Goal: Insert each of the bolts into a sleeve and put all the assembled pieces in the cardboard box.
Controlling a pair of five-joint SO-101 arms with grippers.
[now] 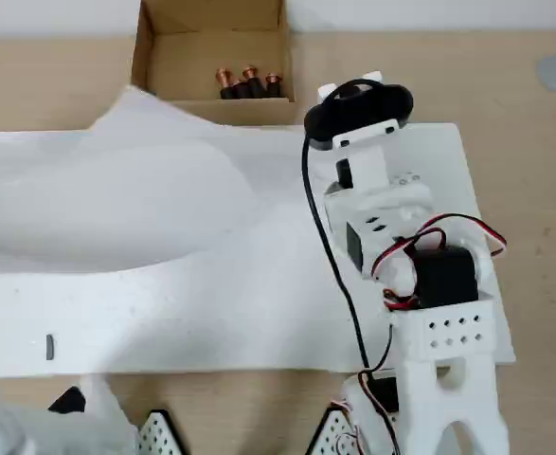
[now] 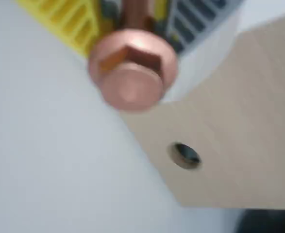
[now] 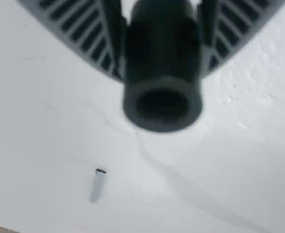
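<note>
Bolt is clamped in the left end effector, sleeve in the right end effector; axes should be lined up before pushing. Box is set at 12 o'clock.

You get the bolt blurred, shank cropped by the frame edge. Same for the sleeve, far end cropped. High view: the cardboard box is cut at upper frame, and the pieces inside are small but visible.
</note>
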